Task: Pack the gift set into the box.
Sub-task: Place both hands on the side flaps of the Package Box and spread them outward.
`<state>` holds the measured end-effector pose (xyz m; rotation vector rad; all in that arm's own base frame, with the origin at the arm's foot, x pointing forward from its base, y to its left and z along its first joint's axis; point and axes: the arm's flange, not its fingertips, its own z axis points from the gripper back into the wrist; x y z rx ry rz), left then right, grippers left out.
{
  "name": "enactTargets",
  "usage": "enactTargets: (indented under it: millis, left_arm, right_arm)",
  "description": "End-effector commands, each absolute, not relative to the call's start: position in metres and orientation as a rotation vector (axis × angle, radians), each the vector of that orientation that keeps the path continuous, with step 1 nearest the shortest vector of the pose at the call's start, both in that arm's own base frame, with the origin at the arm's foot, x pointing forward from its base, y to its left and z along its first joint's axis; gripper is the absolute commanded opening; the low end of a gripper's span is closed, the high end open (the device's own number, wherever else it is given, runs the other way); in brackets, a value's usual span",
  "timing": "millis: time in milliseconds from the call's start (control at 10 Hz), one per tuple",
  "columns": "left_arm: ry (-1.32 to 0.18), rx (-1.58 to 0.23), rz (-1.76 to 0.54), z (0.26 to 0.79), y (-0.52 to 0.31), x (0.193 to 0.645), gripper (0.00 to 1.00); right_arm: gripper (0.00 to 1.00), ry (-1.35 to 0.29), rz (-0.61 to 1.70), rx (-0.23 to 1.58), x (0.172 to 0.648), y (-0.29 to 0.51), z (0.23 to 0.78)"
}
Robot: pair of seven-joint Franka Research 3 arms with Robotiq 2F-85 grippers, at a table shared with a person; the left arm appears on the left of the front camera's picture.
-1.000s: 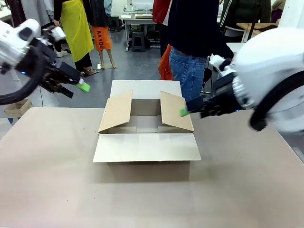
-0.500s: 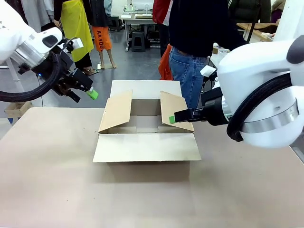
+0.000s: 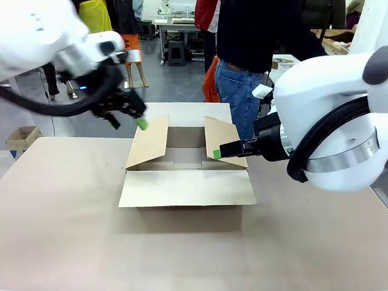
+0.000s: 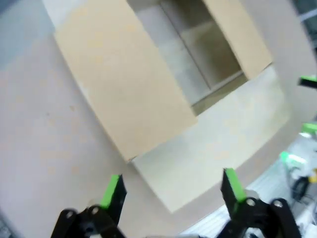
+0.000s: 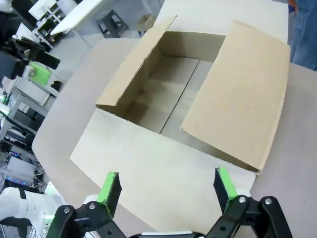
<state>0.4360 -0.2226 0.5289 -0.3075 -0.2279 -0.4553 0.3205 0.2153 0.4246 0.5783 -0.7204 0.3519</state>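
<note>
The box [image 3: 188,188] stands open in the middle of the table, its four flaps spread and nothing showing inside it. My left gripper [image 3: 141,123] hovers at the top edge of the left flap. In the left wrist view it [image 4: 172,187] is open short of that flap of the box [image 4: 124,84]. My right gripper [image 3: 217,153] is beside the right flap. The right wrist view shows it [image 5: 166,185] open over the near flap of the box [image 5: 237,99]. The gift set is out of view.
A person [image 3: 248,60] in a dark top and jeans stands at the far side, just behind the box. A small cardboard box [image 3: 21,136] sits on the floor at the left. Bare table [image 3: 60,230] surrounds the box.
My left gripper has swung right and down from beyond the table's left side to the left flap. My right gripper has moved left to the right flap.
</note>
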Motion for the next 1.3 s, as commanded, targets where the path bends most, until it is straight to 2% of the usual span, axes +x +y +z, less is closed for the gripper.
enactTargets:
  millis: [0, 100, 400, 800, 1200]
  left_arm:
    - [-0.018, -0.138, -0.447, 0.534, -0.291, 0.516, 1.0]
    - [0.012, -0.077, -0.411, 0.527, -0.313, 0.538, 1.0]
    - [-0.039, 0.125, -0.165, 0.482, -0.348, 0.574, 1.0]
    - [-0.087, 0.302, -0.088, 0.443, -0.351, 0.564, 1.0]
    - [-0.105, 0.445, -0.077, 0.437, -0.342, 0.55, 1.0]
  right_arm:
    - [1.0, -0.718, 0.326, 0.567, 0.32, 0.217, 0.431]
    - [1.0, -0.718, 0.326, 0.567, 0.32, 0.217, 0.431]
    - [1.0, -0.718, 0.326, 0.567, 0.32, 0.217, 0.431]
    - [1.0, -0.718, 0.326, 0.567, 0.32, 0.217, 0.431]
    - [1.0, -0.718, 0.326, 0.567, 0.32, 0.217, 0.431]
